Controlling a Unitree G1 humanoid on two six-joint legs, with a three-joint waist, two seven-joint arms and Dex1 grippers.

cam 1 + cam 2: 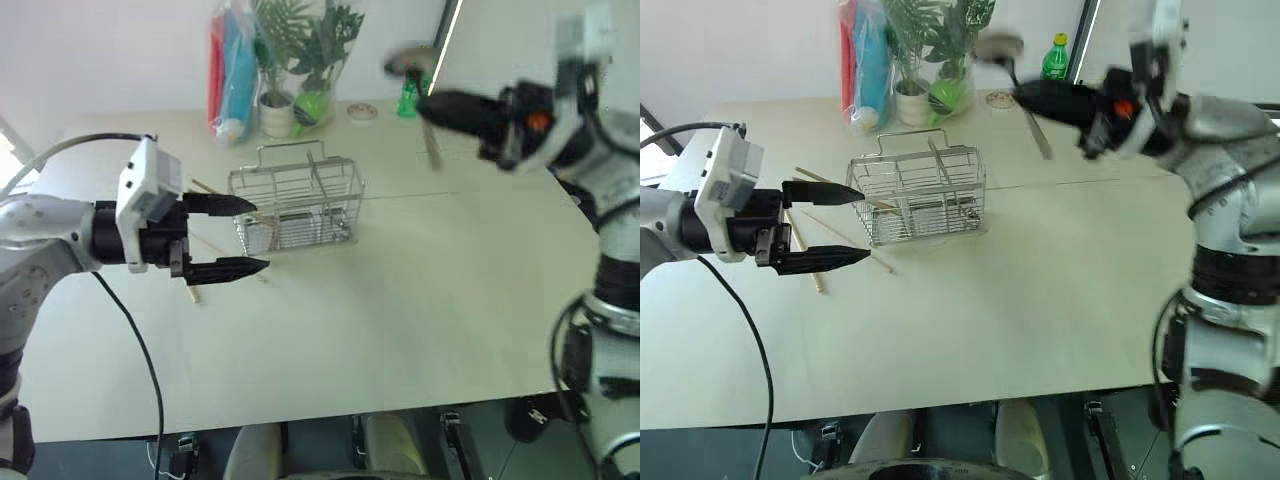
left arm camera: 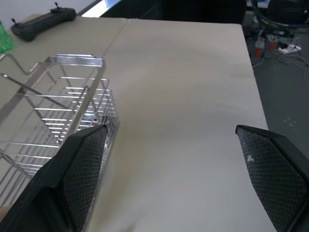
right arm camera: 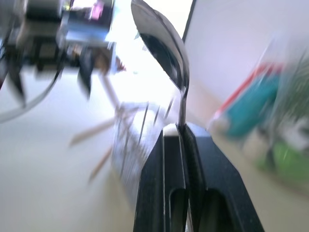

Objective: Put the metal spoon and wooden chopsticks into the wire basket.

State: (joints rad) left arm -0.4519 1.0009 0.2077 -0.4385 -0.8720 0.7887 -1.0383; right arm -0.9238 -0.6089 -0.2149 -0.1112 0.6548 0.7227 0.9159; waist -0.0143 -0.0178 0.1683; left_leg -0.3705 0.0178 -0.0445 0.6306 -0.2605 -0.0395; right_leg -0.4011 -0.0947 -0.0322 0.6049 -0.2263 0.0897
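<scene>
Right gripper (image 3: 186,128) is clenching the metal spoon (image 3: 164,43) at its thin, slick, stiff handle, so it's likely pivoting; left gripper (image 1: 235,235) is hanging released.

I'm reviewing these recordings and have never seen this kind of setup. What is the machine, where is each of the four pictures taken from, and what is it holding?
It is a two-armed humanoid robot. Two pictures come from cameras in its head, looking down over a pale table; the other two come from a camera on each wrist. The right gripper, raised, is shut on a shiny metal spoon. The left gripper is open and empty beside a silver wire basket. Pale wooden chopsticks lie on the table by the basket. Potted plants and a green bottle stand at the back.
</scene>
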